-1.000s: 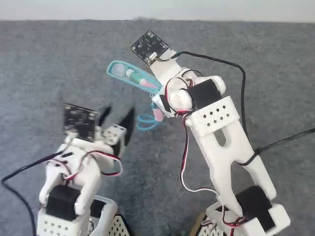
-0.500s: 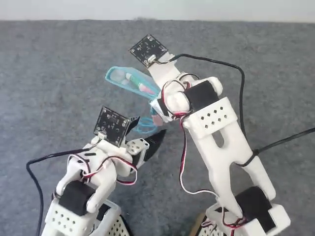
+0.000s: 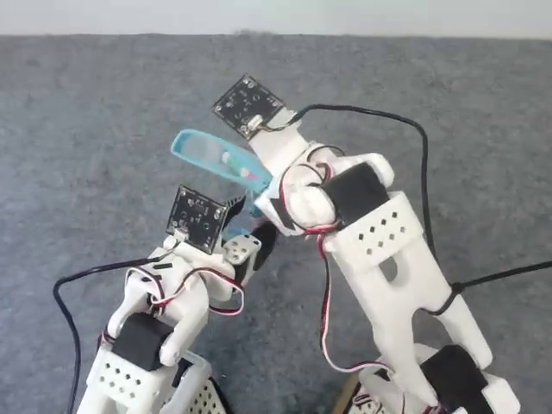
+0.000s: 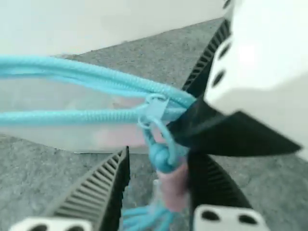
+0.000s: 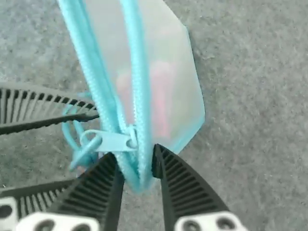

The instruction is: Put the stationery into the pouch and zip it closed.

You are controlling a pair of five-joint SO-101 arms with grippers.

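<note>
Right gripper [image 5: 136,166] clenched on pouch [image 5: 159,82] end; likely soft, light, floppy. Left gripper [image 4: 156,161] spread, pull cord [image 4: 162,155] between its jaws: pinch there, probably slippery.

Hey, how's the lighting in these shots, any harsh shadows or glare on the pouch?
High view: soft, even light on the table, no hard shadows. Left wrist view: the other arm's white housing looks very bright. Right wrist view: no glare on the pouch.
</note>
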